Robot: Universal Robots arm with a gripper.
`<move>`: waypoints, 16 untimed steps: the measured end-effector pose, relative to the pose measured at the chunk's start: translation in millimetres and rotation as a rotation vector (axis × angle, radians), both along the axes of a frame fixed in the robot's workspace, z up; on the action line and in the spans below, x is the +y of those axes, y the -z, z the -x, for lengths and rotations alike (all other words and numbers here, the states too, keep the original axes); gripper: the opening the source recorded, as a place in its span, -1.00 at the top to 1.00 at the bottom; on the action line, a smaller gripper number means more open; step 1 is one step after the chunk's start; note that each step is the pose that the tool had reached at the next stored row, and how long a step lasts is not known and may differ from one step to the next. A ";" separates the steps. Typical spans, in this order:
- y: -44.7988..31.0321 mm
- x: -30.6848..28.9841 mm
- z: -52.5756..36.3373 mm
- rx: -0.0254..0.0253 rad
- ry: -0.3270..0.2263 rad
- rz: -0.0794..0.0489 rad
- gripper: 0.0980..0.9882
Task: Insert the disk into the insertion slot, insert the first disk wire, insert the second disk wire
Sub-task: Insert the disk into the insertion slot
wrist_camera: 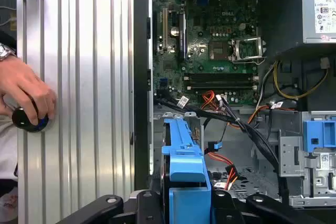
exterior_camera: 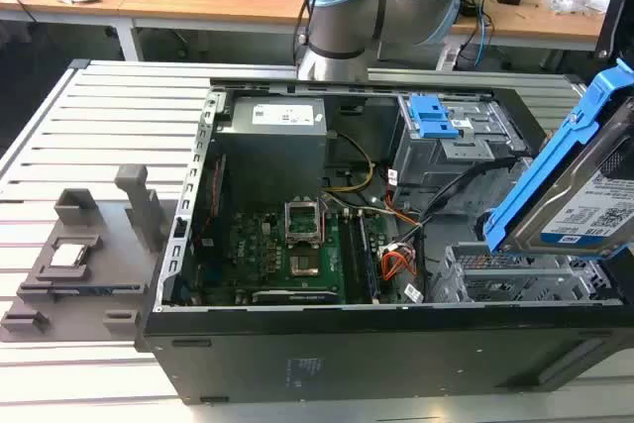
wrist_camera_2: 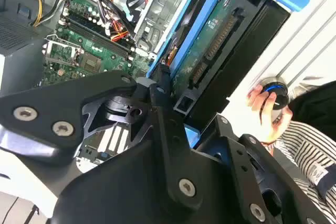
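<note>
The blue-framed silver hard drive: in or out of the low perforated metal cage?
Out. The blue-framed silver hard drive hangs tilted above the low perforated metal cage, gripped by the end effector.

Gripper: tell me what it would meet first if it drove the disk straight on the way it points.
Probably the insertion slot: the gripper, shut on the tilted disk, aims at that cage. The loose wires beside it may come first; depth is unclear.

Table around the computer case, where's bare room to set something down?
Bare slats of the table lie at the exterior view's left, between the case, the grey fixture and the table's far edge. Crowded: inside the case, where cables run beside the slot and the disk hangs tilted above it.
</note>
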State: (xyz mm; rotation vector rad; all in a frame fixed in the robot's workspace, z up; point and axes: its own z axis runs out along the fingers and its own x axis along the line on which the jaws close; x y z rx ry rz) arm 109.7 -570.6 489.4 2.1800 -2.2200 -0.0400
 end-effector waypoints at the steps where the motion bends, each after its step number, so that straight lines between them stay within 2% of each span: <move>1: 0.2 0.0 0.0 0.0000 0.000 -0.005 0.40; 2: 3.7 0.0 0.0 0.0001 0.000 -0.009 0.40; 4: 7.6 0.0 0.0 0.0000 0.000 -0.009 0.40; 16: 11.0 0.0 0.0 0.0000 0.000 -0.009 0.40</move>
